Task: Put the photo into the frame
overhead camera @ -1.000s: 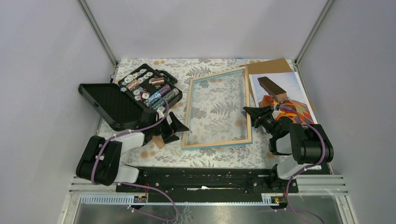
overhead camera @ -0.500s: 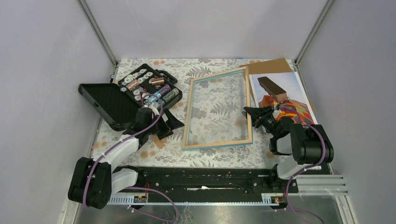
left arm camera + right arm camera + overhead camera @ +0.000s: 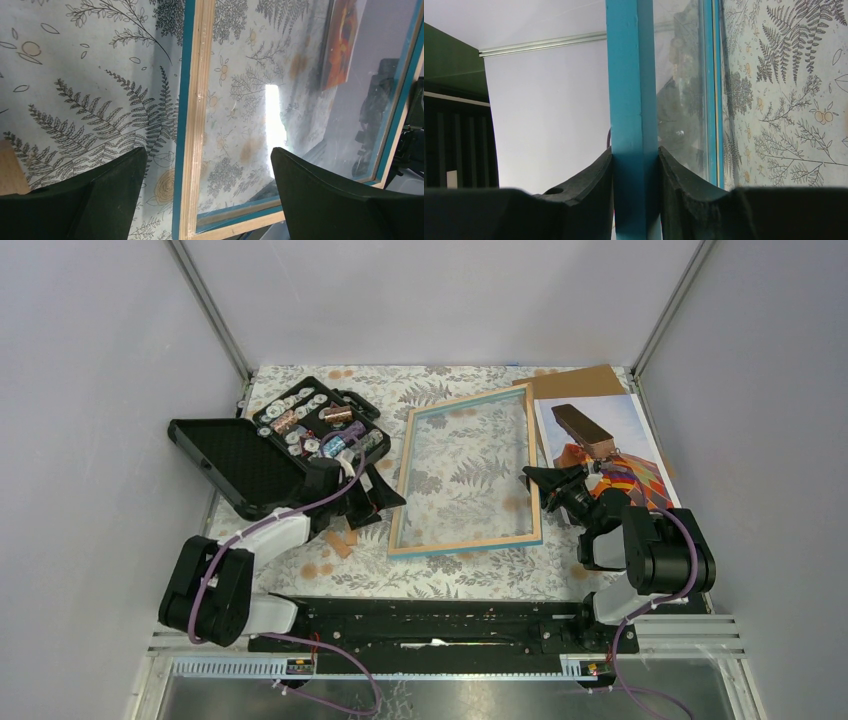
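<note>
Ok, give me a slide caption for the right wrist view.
Right gripper clamped on the blue rim of the frame, fern-print tablecloth beyond.

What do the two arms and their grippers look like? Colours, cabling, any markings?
Both are built alike. The left arm and right arm have chunky black joint housings with white links between them. A purple cable runs loose along the outside of each. The left gripper and right gripper are matte black with broad, tapering fingers. No markings or sleeves can be made out.

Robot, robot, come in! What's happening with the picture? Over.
Right fingers shut on frame edge. Left fingers open at other edge. Photo outside, right of frame. Right arm over its near end.
</note>
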`<state>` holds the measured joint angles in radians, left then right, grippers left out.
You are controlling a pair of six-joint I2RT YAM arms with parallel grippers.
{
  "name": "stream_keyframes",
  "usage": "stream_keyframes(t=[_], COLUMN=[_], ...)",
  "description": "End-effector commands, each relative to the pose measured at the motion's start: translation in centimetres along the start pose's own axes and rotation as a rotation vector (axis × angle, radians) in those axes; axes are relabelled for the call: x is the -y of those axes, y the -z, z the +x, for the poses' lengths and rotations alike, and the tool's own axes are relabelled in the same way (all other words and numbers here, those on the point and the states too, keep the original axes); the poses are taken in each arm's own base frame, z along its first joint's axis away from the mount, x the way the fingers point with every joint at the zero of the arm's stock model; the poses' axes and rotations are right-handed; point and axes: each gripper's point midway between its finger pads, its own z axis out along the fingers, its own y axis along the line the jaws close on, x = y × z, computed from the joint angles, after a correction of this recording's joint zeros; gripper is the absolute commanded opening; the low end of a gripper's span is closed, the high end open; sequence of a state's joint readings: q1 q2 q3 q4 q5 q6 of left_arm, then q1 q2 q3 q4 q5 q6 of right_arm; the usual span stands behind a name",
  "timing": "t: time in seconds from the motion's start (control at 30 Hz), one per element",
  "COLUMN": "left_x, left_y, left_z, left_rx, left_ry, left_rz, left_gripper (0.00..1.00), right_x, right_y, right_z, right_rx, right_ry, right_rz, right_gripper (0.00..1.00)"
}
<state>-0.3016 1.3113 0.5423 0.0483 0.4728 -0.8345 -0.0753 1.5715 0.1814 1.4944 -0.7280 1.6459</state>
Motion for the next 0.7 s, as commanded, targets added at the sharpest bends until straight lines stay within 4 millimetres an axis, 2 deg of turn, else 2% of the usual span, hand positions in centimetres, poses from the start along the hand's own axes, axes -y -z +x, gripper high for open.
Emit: stream_keyframes(t=[0.0, 0.23, 0.5, 0.67], left_x=[2.5, 3.6, 3.9, 4.2], left_y=[-0.7, -1.8, -1.4, -1.6], left_z=[-1.7, -1.7, -2.0, -1.7], left_rx=[0.041, 0.06, 0.145, 0.128], left_ry=[-0.07, -0.111, -0.201, -0.204], left_rz=[0.063, 0.023, -0.108, -0.1], left_gripper=[0.99, 0.98, 0.97, 0.97], right_x=[-4.2, -4.3, -4.0, -4.0], right_y=[0.2, 0.2, 0.2, 0.2], right_z=[1.0, 1.0, 1.1, 1.1], right_rx=[-0.052, -0.058, -0.062, -0.063], right_ry=[0.145, 0.15, 0.15, 0.152], right_rz=[-0.162, -0.163, -0.156, -0.157], right_gripper=[0.19, 0.17, 0.12, 0.08])
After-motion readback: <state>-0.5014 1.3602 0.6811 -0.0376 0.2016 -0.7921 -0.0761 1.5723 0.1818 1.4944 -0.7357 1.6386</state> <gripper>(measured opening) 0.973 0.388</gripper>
